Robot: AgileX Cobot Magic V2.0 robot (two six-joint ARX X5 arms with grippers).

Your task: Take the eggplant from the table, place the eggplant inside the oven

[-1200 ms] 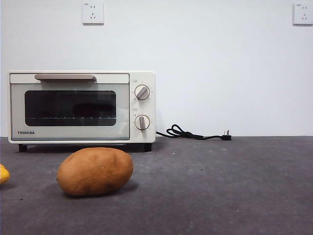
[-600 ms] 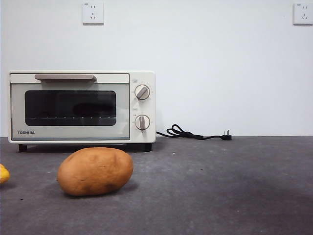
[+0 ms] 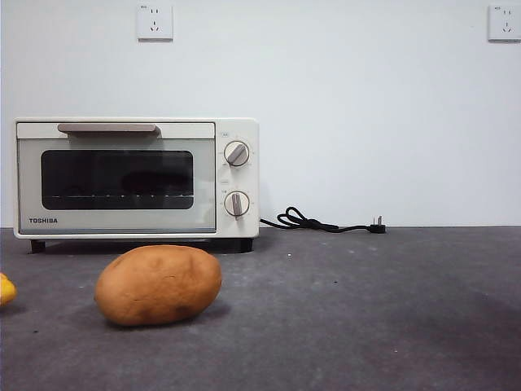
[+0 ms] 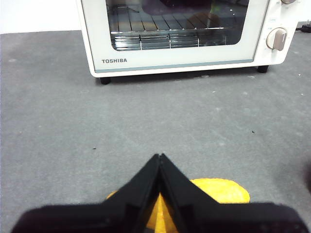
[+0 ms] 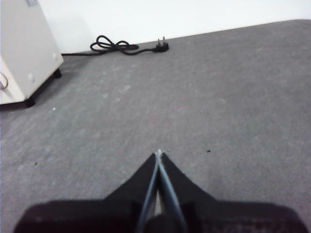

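The cream TOSHIBA oven (image 3: 228, 130) stands at the back left of the table (image 3: 366, 309) with its glass door closed. Behind the glass, on the wire rack, lies a dark shape (image 3: 151, 181); in the left wrist view it reads as the dark-purple eggplant (image 4: 194, 3) with a green end. My left gripper (image 4: 159, 157) is shut and empty, in front of the oven (image 4: 180, 65) and above a yellow object (image 4: 221, 190). My right gripper (image 5: 158, 152) is shut and empty over bare table, to the right of the oven (image 5: 24, 53). Neither gripper shows in the front view.
A brown-orange potato (image 3: 158, 285) lies in front of the oven. The yellow object (image 3: 5, 289) peeks in at the front view's left edge. A black power cord with plug (image 3: 326, 223) lies at the back by the wall, also visible in the right wrist view (image 5: 126, 47).
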